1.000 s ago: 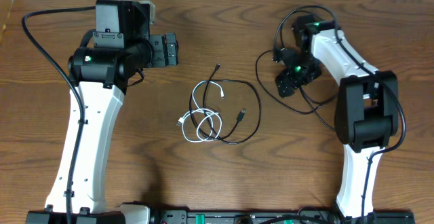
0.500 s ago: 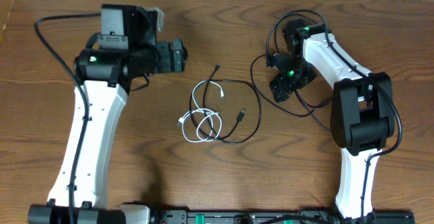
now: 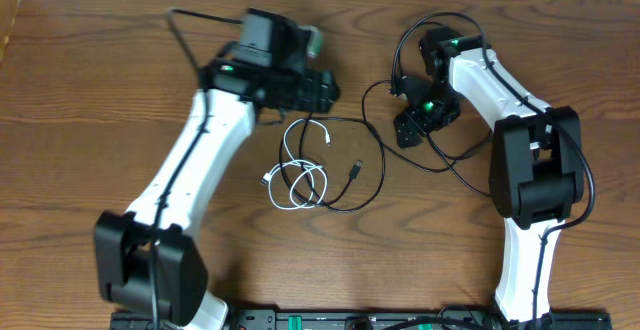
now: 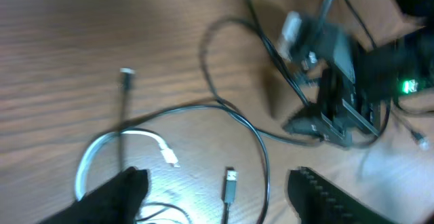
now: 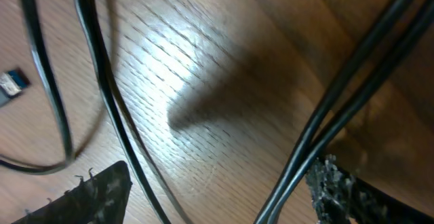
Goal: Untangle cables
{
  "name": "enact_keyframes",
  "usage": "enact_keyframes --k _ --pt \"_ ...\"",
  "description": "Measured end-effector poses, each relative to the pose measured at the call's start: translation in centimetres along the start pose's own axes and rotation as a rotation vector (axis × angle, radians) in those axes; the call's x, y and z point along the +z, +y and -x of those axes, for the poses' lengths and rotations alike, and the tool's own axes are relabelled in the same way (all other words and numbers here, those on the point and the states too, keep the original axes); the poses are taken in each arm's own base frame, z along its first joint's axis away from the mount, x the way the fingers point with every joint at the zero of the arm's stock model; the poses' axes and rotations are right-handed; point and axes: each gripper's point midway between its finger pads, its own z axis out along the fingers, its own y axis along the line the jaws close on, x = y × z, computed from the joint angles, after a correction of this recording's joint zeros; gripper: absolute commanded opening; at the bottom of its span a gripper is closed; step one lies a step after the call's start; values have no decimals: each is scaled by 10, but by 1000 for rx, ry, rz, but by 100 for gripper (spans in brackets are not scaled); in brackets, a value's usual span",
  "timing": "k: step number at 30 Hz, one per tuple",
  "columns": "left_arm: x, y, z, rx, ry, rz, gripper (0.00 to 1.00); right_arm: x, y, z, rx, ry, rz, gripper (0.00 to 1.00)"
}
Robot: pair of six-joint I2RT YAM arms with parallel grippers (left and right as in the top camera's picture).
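left end effector (image 3: 323,88): open, fingers (image 4: 115,198) wide apart, nothing between them; sits at the far edge of the cable bundle, height above tabletop unclear.
right end effector (image 3: 408,130): open, fingers (image 5: 95,195) apart, nothing gripped; near the right side of the black loop, not touching it.
black cable (image 3: 381,166): flat on the tabletop (image 3: 90,80), mid-workspace between the arms; one wide loop, one plug at the far end by the left end effector, the other plug lying inside the loop.
white cable (image 3: 286,146): same spot, left part of the bundle; small coils, one connector inside the black loop, the other out on the left.
tangle: white coils cross the black cable at the near-left of the bundle; over/under order not readable.
arm wires (image 3: 455,160): thick black, loop off the right arm just right of the black cable; also cross the right wrist view, blurred.
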Motion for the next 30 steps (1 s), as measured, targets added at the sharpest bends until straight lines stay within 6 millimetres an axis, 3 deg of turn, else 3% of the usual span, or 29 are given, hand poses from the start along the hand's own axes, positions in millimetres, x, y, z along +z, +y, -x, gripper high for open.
enact_keyframes --k 4,7,14,16,30 --pt "15 -23 -12 72 43 -28 57 0 -1 5 35 -41 36 57" --pt "17 -32 -15 98 49 -41 56 2 -4 10 75 -65 39 31" --pt "15 -22 -11 78 40 -30 57 4 -21 11 197 -62 -51 5" --pt "14 -19 -10 71 37 -26 57 4 -25 10 233 -55 -87 1" --pt "13 -18 -8 63 30 -25 57 -11 -76 -5 445 -56 -311 1"
